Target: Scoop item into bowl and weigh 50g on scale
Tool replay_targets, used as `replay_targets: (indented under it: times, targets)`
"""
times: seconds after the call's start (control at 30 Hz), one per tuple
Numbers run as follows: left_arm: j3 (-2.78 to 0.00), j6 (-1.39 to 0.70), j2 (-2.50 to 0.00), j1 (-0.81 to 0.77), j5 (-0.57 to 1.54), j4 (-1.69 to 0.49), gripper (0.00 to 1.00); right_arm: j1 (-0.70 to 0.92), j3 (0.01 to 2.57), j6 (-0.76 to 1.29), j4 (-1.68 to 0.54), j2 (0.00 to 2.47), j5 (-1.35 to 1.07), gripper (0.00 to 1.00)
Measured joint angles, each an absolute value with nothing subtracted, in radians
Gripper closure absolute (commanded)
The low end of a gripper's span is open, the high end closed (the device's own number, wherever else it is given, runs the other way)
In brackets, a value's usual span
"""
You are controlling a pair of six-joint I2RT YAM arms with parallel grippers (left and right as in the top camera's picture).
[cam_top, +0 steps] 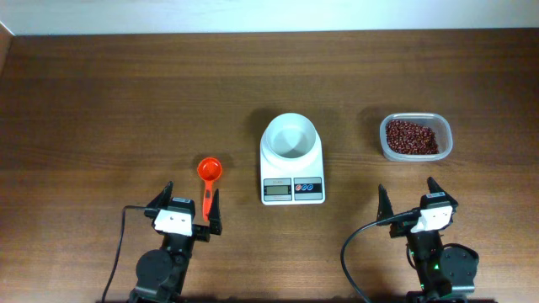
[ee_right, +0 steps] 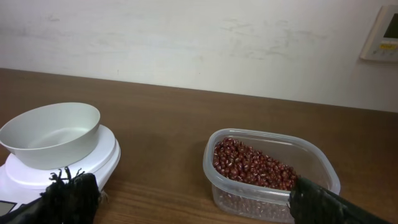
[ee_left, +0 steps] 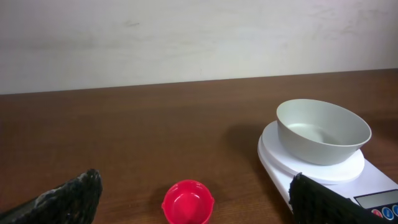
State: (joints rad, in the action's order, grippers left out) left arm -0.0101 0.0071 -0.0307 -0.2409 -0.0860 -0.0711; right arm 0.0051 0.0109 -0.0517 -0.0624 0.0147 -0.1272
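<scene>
Since the white bowl [cam_top: 290,137] is empty and the orange scoop [cam_top: 207,181] lies flat on the bench [cam_top: 126,101], the task appears to stand at its first step: taking up the scoop.

The left pincer [cam_top: 190,200] is spread wide and holds nothing. The scoop lies just ahead of it, cup away from the robot. Seen from above, its handle end shows close to the inner finger, though whether it touches cannot be told. The right pincer [cam_top: 408,195] is likewise spread and empty, facing the clear tub [cam_top: 446,145] ahead of it.

The beans [cam_top: 411,136] are all in that tub, on the right side of the bench. The bowl stands on the platform of the scale [cam_top: 292,190], in the middle between scoop and tub. The display reading is too small to make out.

The next move probably calls for the left pincer to ease forward and low and close squarely on the thin handle. It would then carry the cup level past the scale to the tub.
</scene>
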Motion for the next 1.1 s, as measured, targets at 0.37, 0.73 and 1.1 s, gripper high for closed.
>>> replay_targets:
  times: [0.37,0.73,1.1]
  targets:
    - [-0.010,0.064,-0.031,-0.241,-0.086,-0.071,0.01,0.005,0.011,-0.052,-0.062,0.015,-0.127,0.01]
    - [-0.010,0.068,-0.031,-0.241,-0.149,-0.022,0.01,0.005,0.011,-0.052,-0.062,0.015,-0.127,0.01]
    - [-0.152,0.067,-0.038,-0.241,-0.120,-0.201,0.01,0.005,0.011,-0.052,-0.062,0.015,-0.127,0.01]
